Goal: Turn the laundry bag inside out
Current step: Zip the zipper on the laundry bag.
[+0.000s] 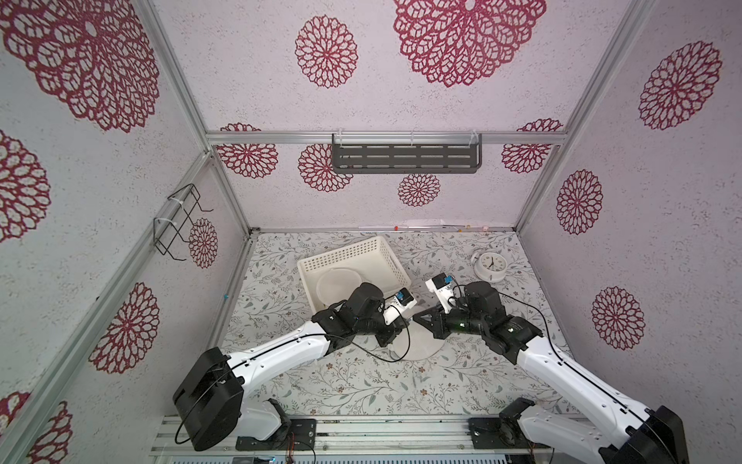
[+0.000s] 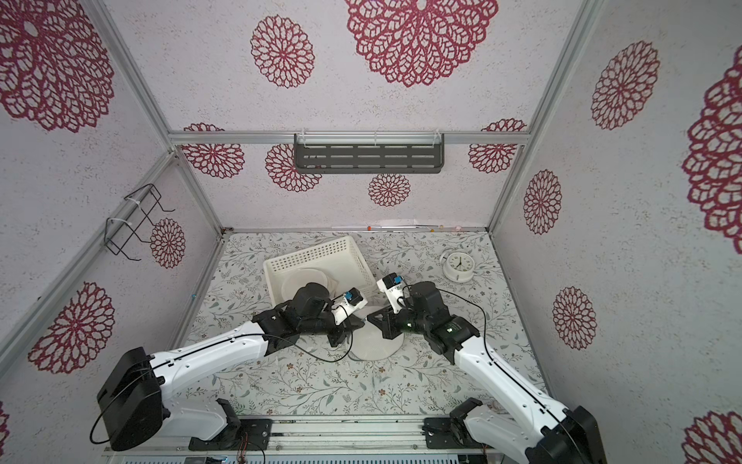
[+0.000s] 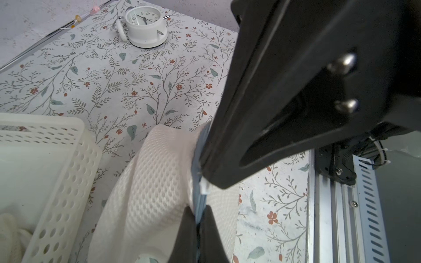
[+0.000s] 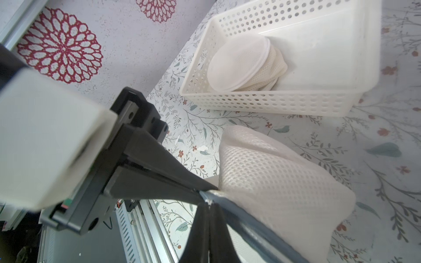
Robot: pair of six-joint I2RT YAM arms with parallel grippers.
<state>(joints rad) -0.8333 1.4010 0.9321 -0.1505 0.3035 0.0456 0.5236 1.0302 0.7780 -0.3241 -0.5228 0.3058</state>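
Overhead, in both top views: just on the near side of the white perforated basket (image 1: 345,251) (image 2: 313,253), a white mesh laundry bag (image 1: 421,346) (image 2: 375,343), round and pale on the floral table (image 1: 361,385), partly hidden under both wrists. Reaching over it from the near rail, the left arm (image 1: 281,349) and right arm (image 1: 562,373), tips meeting above the bag's basket-side edge. Cannot tell from up here how the left jaws and right jaws stand. Well to the right of the basket, a white alarm clock (image 1: 490,263) (image 2: 457,265). Inside the basket, folded mesh rounds (image 1: 339,285).

Next, the left wrist view: left jaws pressed together on the bag's blue-grey hem (image 3: 198,205). Beside the hem, mesh (image 3: 155,182) humped up, near the basket wall (image 3: 68,164) but apart from it. Clamped on the same hem just alongside, the right jaws, likewise pressed together. Far beyond the basket corner, the alarm clock (image 3: 145,29).

Lastly, the right wrist view: right jaws squeezed tight on the hem (image 4: 250,225), left jaws nipping it right next to them, tips nearly touching. Bag (image 4: 284,182) bulging between hem and basket (image 4: 273,102), not touching the basket. Within the basket, the folded mesh rounds (image 4: 239,61) stacked and leaning toward one end.
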